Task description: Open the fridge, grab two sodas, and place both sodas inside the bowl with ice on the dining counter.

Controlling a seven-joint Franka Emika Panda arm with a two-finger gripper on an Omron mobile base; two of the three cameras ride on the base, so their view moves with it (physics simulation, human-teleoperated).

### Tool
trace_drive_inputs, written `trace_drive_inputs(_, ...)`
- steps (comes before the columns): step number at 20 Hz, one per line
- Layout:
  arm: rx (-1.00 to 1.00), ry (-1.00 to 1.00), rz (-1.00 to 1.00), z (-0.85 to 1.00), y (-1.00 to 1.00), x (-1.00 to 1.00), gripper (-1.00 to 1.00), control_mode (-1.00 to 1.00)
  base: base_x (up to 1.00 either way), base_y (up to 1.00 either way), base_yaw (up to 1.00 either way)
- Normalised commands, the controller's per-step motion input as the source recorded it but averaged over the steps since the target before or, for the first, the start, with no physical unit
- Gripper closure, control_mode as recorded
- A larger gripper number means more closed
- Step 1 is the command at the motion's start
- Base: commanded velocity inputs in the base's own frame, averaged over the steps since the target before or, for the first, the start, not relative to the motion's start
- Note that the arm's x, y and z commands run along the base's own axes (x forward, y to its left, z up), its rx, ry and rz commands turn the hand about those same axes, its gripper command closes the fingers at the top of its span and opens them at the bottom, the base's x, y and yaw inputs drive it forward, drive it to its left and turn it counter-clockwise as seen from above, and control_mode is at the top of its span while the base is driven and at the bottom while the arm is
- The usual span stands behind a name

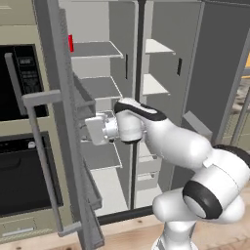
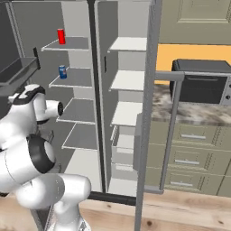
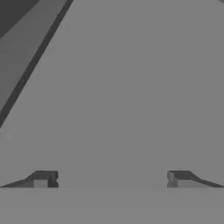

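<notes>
My pincer [image 3: 111,179] spread wide, empty, facing the inside of the open grey fridge [image 2: 81,113] door.
The red soda can [image 2: 61,36] sits at my eleven o'clock, blue soda can [image 2: 62,71] one shelf lower; probably light, rigid, slick, so I'd pinch mid-body.

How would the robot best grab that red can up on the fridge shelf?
Probably around the middle of the red can's round side, coming in level from the open front. It stands upright near the shelf's left end, so the open end effector can straddle it.
</notes>
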Motion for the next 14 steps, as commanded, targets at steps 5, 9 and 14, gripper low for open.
trace_drive_inputs(5, 0.00, 0.00, 0.00, 0.22, 0.88, -0.03, -1.00, -1.00, 0.00, 0.00, 0.00)
trace_drive_inputs(9, 0.00, 0.00, -0.03, 0.16, 0.87, 0.00, -1.00, -1.00, 0.00, 0.00, 0.00)
trace_drive_inputs(14, 0.00, -0.01, -0.05, 0.12, 0.56, -0.16, -1.00, -1.00, 0.00, 0.00, 0.00)
